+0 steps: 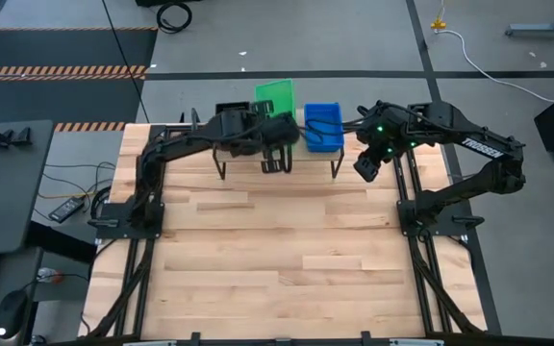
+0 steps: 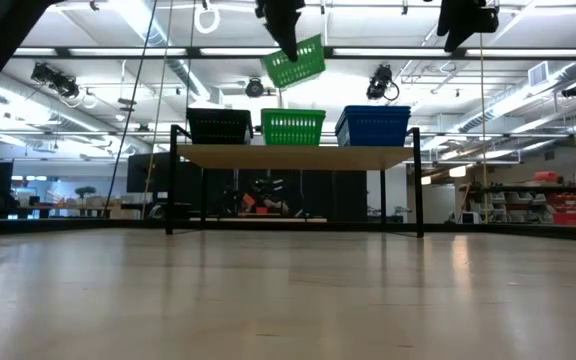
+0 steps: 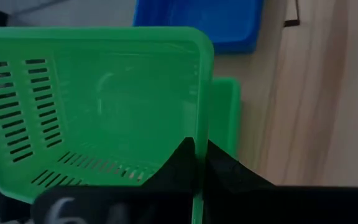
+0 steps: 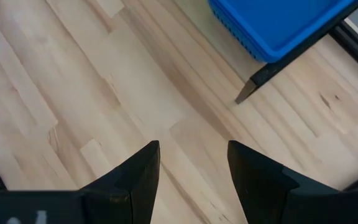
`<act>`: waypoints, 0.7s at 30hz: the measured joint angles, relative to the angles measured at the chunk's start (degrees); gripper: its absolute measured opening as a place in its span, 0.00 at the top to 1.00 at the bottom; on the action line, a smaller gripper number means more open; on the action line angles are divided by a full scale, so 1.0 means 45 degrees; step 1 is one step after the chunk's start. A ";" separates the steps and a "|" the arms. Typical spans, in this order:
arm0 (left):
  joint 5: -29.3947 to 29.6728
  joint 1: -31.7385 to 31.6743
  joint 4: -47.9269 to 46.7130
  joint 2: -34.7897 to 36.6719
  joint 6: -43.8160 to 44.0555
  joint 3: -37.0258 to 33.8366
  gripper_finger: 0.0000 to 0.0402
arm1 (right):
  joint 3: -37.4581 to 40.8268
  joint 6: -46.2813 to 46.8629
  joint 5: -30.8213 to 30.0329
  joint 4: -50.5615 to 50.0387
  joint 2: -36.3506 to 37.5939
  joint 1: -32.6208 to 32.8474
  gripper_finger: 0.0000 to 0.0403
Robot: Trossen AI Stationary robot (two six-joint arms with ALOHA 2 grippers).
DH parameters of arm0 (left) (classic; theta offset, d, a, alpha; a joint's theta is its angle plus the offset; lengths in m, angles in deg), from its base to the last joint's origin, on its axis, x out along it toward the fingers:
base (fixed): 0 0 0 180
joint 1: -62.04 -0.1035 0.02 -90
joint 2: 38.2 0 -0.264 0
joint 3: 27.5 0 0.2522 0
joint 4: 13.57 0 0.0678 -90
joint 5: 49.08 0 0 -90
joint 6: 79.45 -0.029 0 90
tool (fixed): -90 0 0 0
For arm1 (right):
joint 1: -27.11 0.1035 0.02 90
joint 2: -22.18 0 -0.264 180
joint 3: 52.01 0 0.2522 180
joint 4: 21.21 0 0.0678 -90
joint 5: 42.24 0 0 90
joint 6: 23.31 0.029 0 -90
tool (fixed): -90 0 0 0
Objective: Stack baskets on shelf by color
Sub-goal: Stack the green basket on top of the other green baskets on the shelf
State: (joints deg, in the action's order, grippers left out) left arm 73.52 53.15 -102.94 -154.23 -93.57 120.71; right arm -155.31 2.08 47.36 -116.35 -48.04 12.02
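A bright green basket (image 2: 294, 62) hangs tilted in the air above the shelf (image 2: 298, 155), with my left gripper (image 2: 286, 30) shut on it. On the shelf's wooden top stand a black basket (image 2: 218, 126), a green basket (image 2: 293, 127) and a blue basket (image 2: 373, 126), side by side on their bottoms. The held basket (image 1: 275, 96) is over the middle green one. My right gripper (image 4: 191, 168) stands open and holds nothing, high over the table just right of the shelf and its blue basket (image 4: 278, 22). My left gripper pinches one side wall of the green basket at its rim (image 3: 197, 146), one finger (image 3: 180, 163) inside the basket and one finger (image 3: 224, 167) outside. The fingers slant down from above. The basket is lifted clear and tilted, over the green basket (image 3: 225, 115) on the shelf.
The shelf stands on thin black legs (image 1: 335, 168) at the table's far edge. The wide wooden tabletop (image 1: 287, 259) stretches toward the near edge between the two arm bases. Beyond the table lies a workshop room with shelving.
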 joint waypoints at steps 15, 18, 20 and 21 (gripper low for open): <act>-0.1313 -0.1087 -0.0674 -0.0104 0.0064 -0.0027 0.97 | 0.0000 -0.0004 -0.0048 0.0112 0.0000 0.0000 0.52; -0.1337 -0.1155 -0.0709 -0.0102 0.0054 -0.0024 0.97 | 0.0000 -0.0013 -0.0048 0.0256 0.0000 0.0000 0.52; -0.1661 -0.1217 -0.0721 -0.0102 0.0362 -0.0024 0.97 | 0.0000 -0.0103 -0.0048 0.0420 0.0000 0.0000 0.52; -0.2053 -0.1255 -0.0662 -0.0101 0.0526 -0.0024 0.97 | 0.0000 -0.0150 -0.0048 0.0490 0.0000 0.0000 0.52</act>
State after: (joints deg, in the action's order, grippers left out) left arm 64.28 47.50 -105.92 -154.68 -91.20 120.60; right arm -155.31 1.40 47.14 -114.14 -48.04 12.02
